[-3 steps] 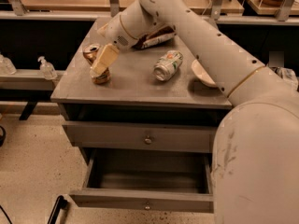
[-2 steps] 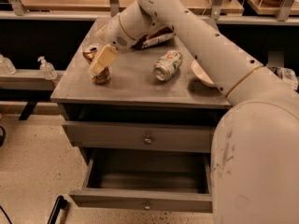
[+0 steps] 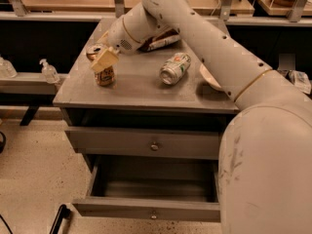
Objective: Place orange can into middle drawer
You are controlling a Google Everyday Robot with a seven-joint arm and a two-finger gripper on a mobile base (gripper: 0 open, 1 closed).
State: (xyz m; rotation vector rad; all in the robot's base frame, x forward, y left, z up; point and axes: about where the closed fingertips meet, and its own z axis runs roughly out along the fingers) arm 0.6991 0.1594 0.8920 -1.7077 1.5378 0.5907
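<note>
The orange can (image 3: 105,76) stands upright on the left part of the grey cabinet top (image 3: 136,89). My gripper (image 3: 105,59) is closing around the upper part of the can; I cannot tell whether it touches the can. The arm reaches in from the right, across the cabinet top. The middle drawer (image 3: 151,210), the lower of the two fronts, is pulled out and its inside looks empty. The upper drawer (image 3: 146,143) is partly open.
A green-and-white silver can (image 3: 175,68) lies on its side mid-top. A dark snack bag (image 3: 161,40) lies at the back, and a white dish (image 3: 208,77) is partly hidden by the arm. Pump bottles (image 3: 48,71) stand on the left shelf.
The gripper has shifted very slightly down around the orange can. The can and the drawers have not moved.
</note>
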